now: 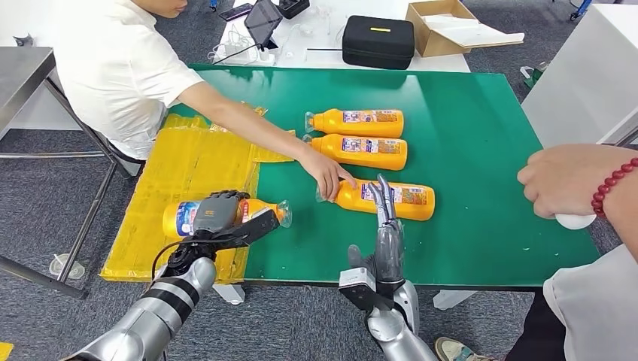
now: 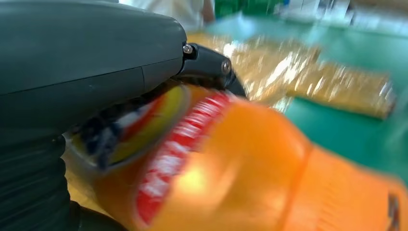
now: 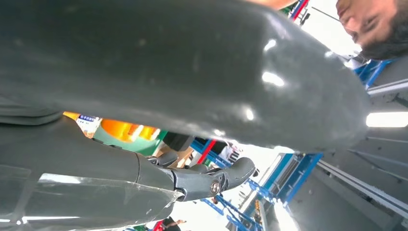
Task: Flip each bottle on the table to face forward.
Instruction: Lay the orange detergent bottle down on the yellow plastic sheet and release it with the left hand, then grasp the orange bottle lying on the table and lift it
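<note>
1. The left hand (image 1: pixel 218 213) grips a bottle (image 1: pixel 259 209) lying on its side over the yellow sheet (image 1: pixel 188 173) at the near left of the green table (image 1: pixel 481 120); its fingers wrap the labelled body, the cap pointing right; the left wrist view confirms the grip, the orange body pressed against the palm.
2. The right hand (image 1: pixel 386 218) holds nothing; its fingers (image 1: pixel 385 197) stand straight and apart, over the near bottle (image 1: pixel 406 201) in the head view; whether they touch it I cannot tell.
3. A person's hand (image 1: pixel 327 173) rests on the neck end of that near bottle; 2 more bottles (image 1: pixel 361 122) (image 1: pixel 365 151) lie side by side just beyond, labels up.
4. Another person's hand (image 1: pixel 564 180) with a red bead bracelet (image 1: pixel 613 184) sits at the right edge.
5. Step in hand, as I judge it: turning the gripped bottle; next it likely needs rolling label-up and setting down near the other 3, keeping away from the person's hand.
</note>
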{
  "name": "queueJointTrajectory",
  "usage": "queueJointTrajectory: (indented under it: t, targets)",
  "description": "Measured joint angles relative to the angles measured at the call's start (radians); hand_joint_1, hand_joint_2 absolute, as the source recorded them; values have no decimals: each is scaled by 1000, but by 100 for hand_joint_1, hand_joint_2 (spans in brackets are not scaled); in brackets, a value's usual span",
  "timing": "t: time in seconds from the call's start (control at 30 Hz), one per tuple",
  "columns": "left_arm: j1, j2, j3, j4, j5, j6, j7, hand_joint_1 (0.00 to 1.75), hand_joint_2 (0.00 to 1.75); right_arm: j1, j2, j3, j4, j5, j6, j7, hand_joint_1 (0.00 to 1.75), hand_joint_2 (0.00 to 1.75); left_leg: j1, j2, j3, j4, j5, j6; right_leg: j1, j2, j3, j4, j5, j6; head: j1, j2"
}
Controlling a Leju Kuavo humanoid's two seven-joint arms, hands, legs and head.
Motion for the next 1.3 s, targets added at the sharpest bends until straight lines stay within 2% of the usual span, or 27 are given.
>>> queueJointTrajectory:
  t: [0.23,0.43,0.57,0.7,0.83,0.97,1.1,1.23,1.3]
  targets:
    - [-55,5,-1,52,49,-197,-9,0,175,-16,-7,30,27,-17,0,0,0,0,0,-2,0,0,1,0,0,-2,2,0,0,0,0,0]
    - [-76,10,-2,74,59,-231,-15,0,175,-26,-9,38,44,-18,0,0,0,0,0,-2,1,0,1,0,0,-2,2,0,0,0,0,0]
    - [-80,12,-2,81,60,-235,-17,0,175,-29,-11,42,52,-18,0,0,0,175,0,-2,1,0,2,-1,0,-1,2,0,1,0,0,0]
    - [-87,18,-2,83,79,-281,-56,0,175,-32,-13,47,57,-19,0,0,0,175,0,-2,2,0,2,-1,0,-2,3,1,0,0,0,0]
    - [-92,36,-2,83,116,-344,-148,0,175,-40,-18,58,64,-25,0,0,0,175,0,-4,3,0,2,-1,0,-3,5,1,0,0,0,0]
    - [-81,47,-2,72,170,-351,-257,0,175,-45,-22,64,68,-24,0,0,0,175,0,-5,4,0,3,0,0,-5,6,0,0,0,0,0]
    - [-22,48,-3,-5,254,-283,-347,0,175,-44,-27,63,68,-3,0,0,0,175,0,-4,3,0,3,0,0,-4,4,0,0,0,0,0]
    - [71,47,-20,-187,323,-149,-348,0,175,-29,-32,53,65,27,0,0,0,175,0,-4,0,0,3,0,0,-4,1,0,0,1,0,0]
    - [114,48,-47,-286,350,-137,-340,0,175,-21,-34,46,63,40,0,0,0,175,0,-4,-2,0,3,0,0,-4,0,0,0,1,0,0]
